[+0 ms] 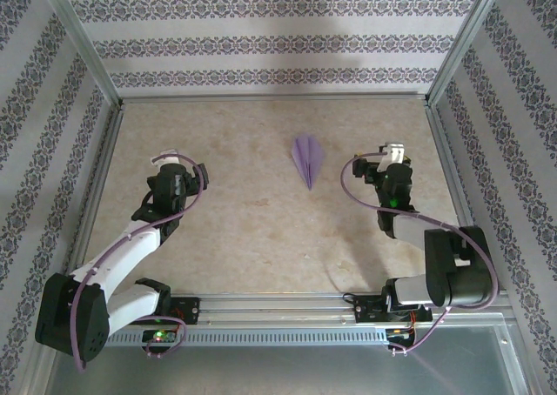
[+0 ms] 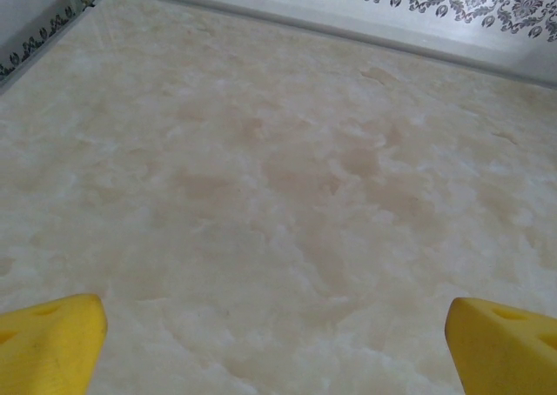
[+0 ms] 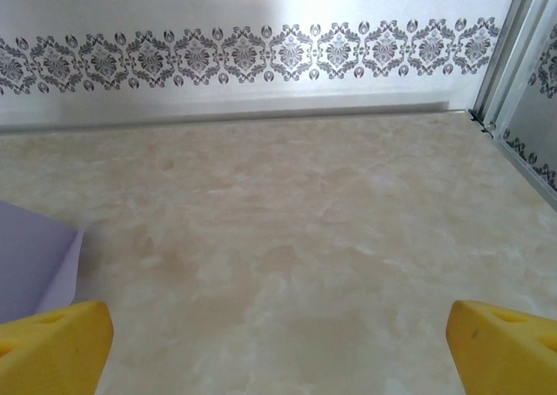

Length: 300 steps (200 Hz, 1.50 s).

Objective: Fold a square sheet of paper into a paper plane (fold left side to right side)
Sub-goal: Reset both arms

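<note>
Top external: small lavender pointed paper plane (image 1: 308, 157) lies far centre; my left gripper (image 1: 179, 162), right gripper (image 1: 392, 151) wide open, empty.

The light is soft, even and fairly bright. In the top view the back wall (image 1: 278, 30) washes out pale at upper centre. Faint soft-edged shadows lie on the table (image 1: 261, 230), darkest at lower right. The left wrist view has a whitish sheen at upper left and looks slightly soft. In the right wrist view a grey shadow dims the wall's upper left and the upper right glares white. The yellow fingertips (image 3: 52, 347) at the bottom corners are blurred.
</note>
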Available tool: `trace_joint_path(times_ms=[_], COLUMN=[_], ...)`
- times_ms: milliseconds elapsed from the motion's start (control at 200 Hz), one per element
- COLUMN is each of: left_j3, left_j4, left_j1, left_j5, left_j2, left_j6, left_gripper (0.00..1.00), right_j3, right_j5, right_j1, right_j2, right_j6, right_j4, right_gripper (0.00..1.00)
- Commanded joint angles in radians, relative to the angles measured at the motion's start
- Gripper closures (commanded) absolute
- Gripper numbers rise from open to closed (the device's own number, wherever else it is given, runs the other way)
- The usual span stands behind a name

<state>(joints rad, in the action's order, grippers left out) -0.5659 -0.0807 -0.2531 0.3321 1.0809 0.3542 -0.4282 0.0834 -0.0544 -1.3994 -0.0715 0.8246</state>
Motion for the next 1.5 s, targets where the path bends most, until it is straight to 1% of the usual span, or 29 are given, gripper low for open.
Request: trace_joint_path(times_ms=[0, 295, 400, 480, 655, 810, 869, 904, 984, 1099, 1224, 1344, 1434, 1494], left_j3=[0.019, 0.035, 0.038, 0.034, 0.026, 0.021, 0.018, 0.019, 0.016, 0.019, 0.018, 0.022, 0.025, 0.025], left_j4=[-0.056, -0.071, -0.083, -0.086, -0.096, -0.11, -0.11, -0.11, -0.106, -0.102, -0.093, -0.096, -0.107, -0.114], left_j1=[0.012, 0.012, 0.012, 0.012, 0.014, 0.014, 0.014, 0.014, 0.014, 0.015, 0.016, 0.02, 0.023, 0.023], left_j5=[0.036, 0.069, 0.077, 0.076, 0.082, 0.082, 0.084, 0.084, 0.087, 0.086, 0.088, 0.096, 0.095, 0.093], left_j2=[-0.021, 0.0, 0.022, 0.04, 0.073, 0.091, 0.096, 0.096, 0.095, 0.086, 0.073, 0.07, 0.079, 0.087], left_j6=[-0.052, -0.075, -0.078, -0.081, -0.086, -0.089, -0.093, -0.096, -0.103, -0.107, -0.117, -0.127, -0.124, -0.118], left_gripper=[0.0, 0.0, 0.0, 0.0, 0.0, 0.0, 0.0, 0.0, 0.0, 0.0, 0.0, 0.0, 0.0, 0.0], right_j3=[-0.039, -0.046, -0.082, -0.136, -0.201, -0.198, -0.181, -0.178, -0.176, -0.152, -0.133, -0.064, -0.057, -0.036], right_j5=[-0.036, -0.117, -0.138, -0.142, -0.147, -0.154, -0.156, -0.154, -0.152, -0.134, -0.089, -0.099, -0.085, -0.081], right_j1=[0.004, -0.026, -0.028, -0.027, -0.023, -0.02, -0.019, -0.018, -0.016, -0.003, 0.011, 0.026, 0.027, 0.028], right_j2=[-0.059, -0.209, -0.251, -0.251, -0.271, -0.27, -0.259, -0.24, -0.169, -0.058, 0.045, 0.108, 0.097, 0.083], right_j6=[0.017, 0.053, 0.058, 0.057, 0.049, 0.048, 0.049, 0.039, 0.028, 0.01, 0.027, 0.022, 0.057, 0.06], right_j4=[0.118, 0.241, 0.237, 0.134, 0.044, 0.05, 0.065, 0.045, -0.024, -0.076, -0.244, -0.224, -0.24, -0.22], right_gripper=[0.02, 0.02, 0.02, 0.02, 0.02, 0.02, 0.02, 0.02, 0.02, 0.02, 0.02, 0.02, 0.02, 0.02])
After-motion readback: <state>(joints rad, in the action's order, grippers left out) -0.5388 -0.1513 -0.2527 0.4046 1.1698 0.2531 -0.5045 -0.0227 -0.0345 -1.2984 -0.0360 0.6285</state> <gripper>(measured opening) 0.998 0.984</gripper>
